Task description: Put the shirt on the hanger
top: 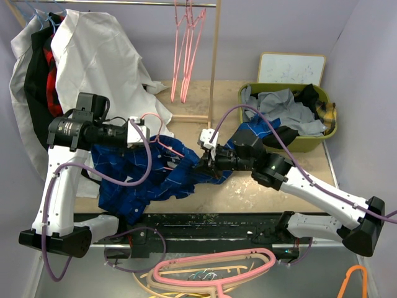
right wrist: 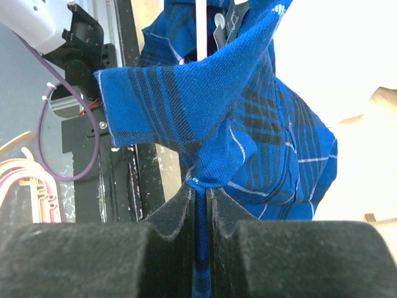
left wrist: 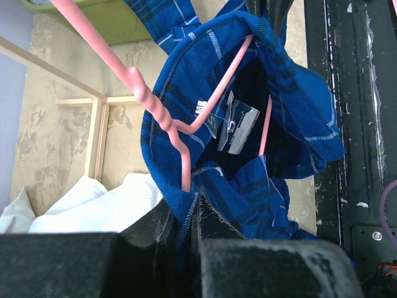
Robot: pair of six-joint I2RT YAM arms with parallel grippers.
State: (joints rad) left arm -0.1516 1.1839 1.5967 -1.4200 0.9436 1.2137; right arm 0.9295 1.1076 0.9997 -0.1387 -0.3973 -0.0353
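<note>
While left jaws and right jaws clamp the shirt (top: 155, 177), the hanger (left wrist: 155, 105) sits half-threaded inside its collar (left wrist: 298, 93); next, likely draw a shoulder over its end

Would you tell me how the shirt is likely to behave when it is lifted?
Probably floppy: the shirt sags in folds between the two pinched spots. Likely light, since thin pinches hold it. It may slide along the smooth hanger.
</note>
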